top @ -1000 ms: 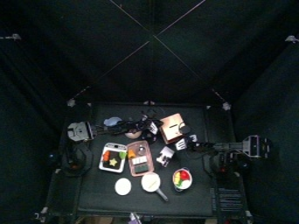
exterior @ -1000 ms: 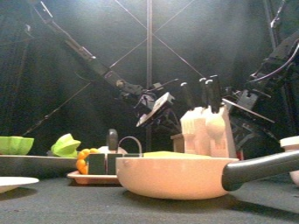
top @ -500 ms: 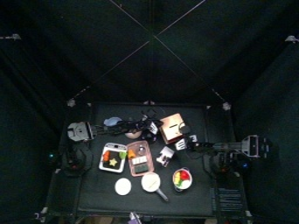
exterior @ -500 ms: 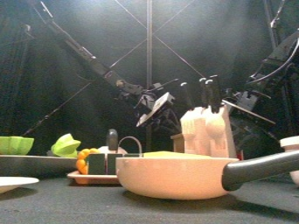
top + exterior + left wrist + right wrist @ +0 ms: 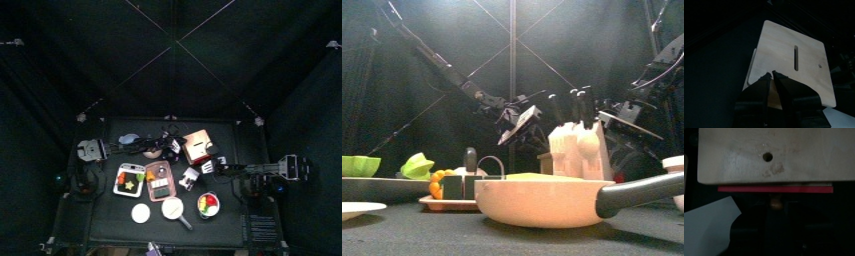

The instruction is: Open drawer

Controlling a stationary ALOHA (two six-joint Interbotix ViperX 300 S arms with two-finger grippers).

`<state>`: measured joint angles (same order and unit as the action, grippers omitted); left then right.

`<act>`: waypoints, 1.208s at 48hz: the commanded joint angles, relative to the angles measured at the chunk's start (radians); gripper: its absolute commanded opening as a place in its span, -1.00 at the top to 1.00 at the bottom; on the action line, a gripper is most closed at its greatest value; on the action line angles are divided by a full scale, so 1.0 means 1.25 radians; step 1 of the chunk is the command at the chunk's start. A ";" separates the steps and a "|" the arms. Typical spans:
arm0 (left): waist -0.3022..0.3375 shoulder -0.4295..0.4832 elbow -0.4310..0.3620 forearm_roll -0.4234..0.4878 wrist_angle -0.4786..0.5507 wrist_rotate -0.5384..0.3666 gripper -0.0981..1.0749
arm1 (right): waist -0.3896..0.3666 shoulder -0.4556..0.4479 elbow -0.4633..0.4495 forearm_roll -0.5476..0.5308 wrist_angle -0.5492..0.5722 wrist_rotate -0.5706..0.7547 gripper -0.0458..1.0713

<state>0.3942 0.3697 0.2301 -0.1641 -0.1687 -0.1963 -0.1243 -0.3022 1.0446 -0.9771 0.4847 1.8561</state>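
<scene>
**Drawer slightly open, right claw lined up on the knob**

Drawer [image 5: 201, 140] sits toward the back of the desk [image 5: 114, 215], right of middle. It's near-cubic, so no real long axis. Its knob [image 5: 774, 203] faces the right claw [image 5: 774, 214], so I judge the pull runs out toward the right arm. I can't tell that claw's state, it's too dark. Left claw [image 5: 771, 76] is pinched together, empty, and close to a pale slotted panel, probably to brace the box against the pull.
</scene>
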 commanded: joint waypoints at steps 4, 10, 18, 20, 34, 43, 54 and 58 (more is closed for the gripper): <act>0.002 -0.009 -0.005 -0.001 0.002 0.001 -0.18 | 0.043 -0.032 -0.004 0.021 0.043 0.005 -0.13; 0.002 -0.009 -0.005 -0.001 0.002 0.001 -0.18 | 0.076 -0.052 -0.002 0.028 0.077 0.010 -0.13; 0.002 -0.010 -0.005 -0.001 0.002 0.001 -0.18 | 0.121 -0.071 0.001 0.060 0.102 0.009 -0.13; 0.002 -0.009 -0.005 -0.001 0.002 0.001 -0.18 | 0.129 -0.071 0.002 0.064 0.103 0.010 -0.13; 0.002 -0.009 -0.005 -0.001 0.004 0.001 -0.18 | 0.142 -0.049 0.006 0.087 0.103 0.010 -0.13; 0.002 -0.010 -0.004 -0.007 0.002 0.001 -0.18 | 0.162 -0.048 0.016 0.109 0.102 0.011 -0.13; 0.002 -0.009 -0.004 -0.009 0.004 0.001 -0.18 | 0.189 -0.047 0.017 0.130 0.103 0.011 -0.13; 0.002 -0.009 -0.004 -0.007 0.004 0.001 -0.18 | 0.198 -0.047 0.016 0.134 0.106 0.011 -0.13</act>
<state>0.3927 0.3697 0.2316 -0.1733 -0.1687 -0.1963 0.1028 -0.3559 1.0738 -0.8191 0.6167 1.8684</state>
